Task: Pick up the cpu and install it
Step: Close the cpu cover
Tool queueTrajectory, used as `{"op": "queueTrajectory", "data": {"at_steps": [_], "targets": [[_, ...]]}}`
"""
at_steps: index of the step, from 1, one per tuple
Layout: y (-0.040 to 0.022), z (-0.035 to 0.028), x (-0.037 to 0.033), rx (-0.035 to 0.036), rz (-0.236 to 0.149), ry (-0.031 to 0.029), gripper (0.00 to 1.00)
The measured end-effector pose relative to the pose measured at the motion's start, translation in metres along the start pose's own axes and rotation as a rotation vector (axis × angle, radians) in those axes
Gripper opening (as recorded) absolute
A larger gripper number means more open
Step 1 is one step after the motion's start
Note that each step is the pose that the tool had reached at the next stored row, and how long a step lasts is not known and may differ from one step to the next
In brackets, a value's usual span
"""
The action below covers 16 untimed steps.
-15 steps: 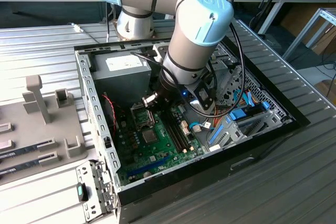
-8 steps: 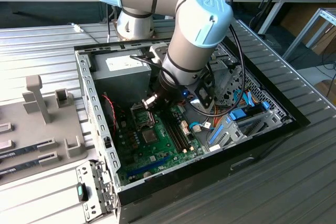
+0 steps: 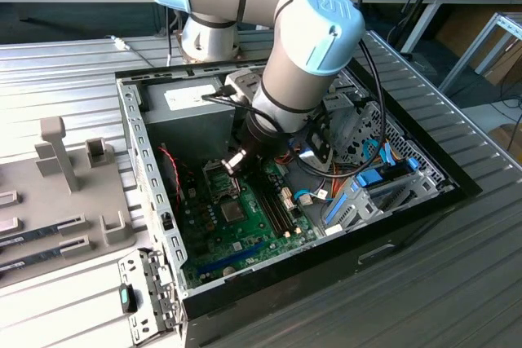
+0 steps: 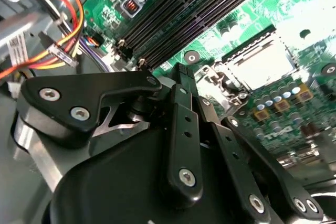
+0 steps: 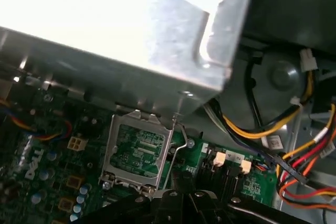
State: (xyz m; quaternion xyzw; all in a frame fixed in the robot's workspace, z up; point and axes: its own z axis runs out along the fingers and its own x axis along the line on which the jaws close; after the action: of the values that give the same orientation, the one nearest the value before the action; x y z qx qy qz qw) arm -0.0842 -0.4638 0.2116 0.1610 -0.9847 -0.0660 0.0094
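My gripper (image 3: 232,160) hangs low inside the open computer case (image 3: 155,193), just above the motherboard's cpu socket (image 3: 220,178). In the first wrist view the socket (image 5: 137,150) lies right beyond the gripper (image 5: 182,184). Its metal frame surrounds a green patterned square, and a thin wire lever (image 5: 181,142) stands beside it. In the second wrist view the socket (image 4: 260,64) shows a pale glaring square past the gripper (image 4: 184,74). I cannot tell whether that square is the cpu, which is otherwise hidden.
The grey power-supply box (image 3: 196,97) sits at the case's back and looms close over the socket (image 5: 131,51). Dark memory slots (image 4: 199,9) run beside the socket. Coloured cable bundles (image 5: 294,145) and a blue-tabbed drive cage (image 3: 375,178) crowd the exterior view's right. A grey fixture tray (image 3: 65,189) lies outside the case.
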Motion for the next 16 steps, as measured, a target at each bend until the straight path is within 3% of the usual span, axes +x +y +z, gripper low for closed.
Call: {"op": "queueTrajectory", "data": {"at_steps": [2,9,13,14,16], "targets": [[0.0,0.0002,0.0,-0.0001,-0.052,0.0071,0.11],[0.0,0.0002,0.0,-0.0005,-0.176,0.0236,0.11],[-0.0001,0.0002,0.0,-0.0006,-0.28,0.0376,0.11],[-0.0002,0.0001,-0.0002,-0.002,-0.281,0.0373,0.11],[-0.0003,0.0003,-0.0007,-0.0197,-0.281,0.028,0.11]]}}
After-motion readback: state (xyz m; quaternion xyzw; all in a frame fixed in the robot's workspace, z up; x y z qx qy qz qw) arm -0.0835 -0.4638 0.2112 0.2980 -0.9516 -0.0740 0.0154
